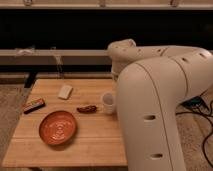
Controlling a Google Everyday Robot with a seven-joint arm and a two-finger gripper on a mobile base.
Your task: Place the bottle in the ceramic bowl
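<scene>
Bottle point(65, 91) lies on its side close to the table's point(95, 145) far edge, left of the middle. Its long axis slants from near-left to far-right. The bowl point(58, 127) sits toward the near-left corner, nearly straight in front of the bottle and well apart from it, so the carry would run from the far edge toward the near edge.

The gripper is not visible. It is probably hidden behind the thick arm point(150, 110), which fills the right side of the view and covers the table's right edge. Its jaws stand wide apart, and since everything on the table lies free, I judge that it holds nothing. From there the bottle lies to the left, across the table, past a white cup point(108, 102) near the right edge. That cup is the likeliest thing to be brushed on the way over.

A reddish-brown snack point(87, 108) lies between the cup and the bowl, and a dark bar point(34, 105) lies at the left edge. Which end of the bottle has the cap is hard to make out. The table's near-right corner is hidden by the arm.
</scene>
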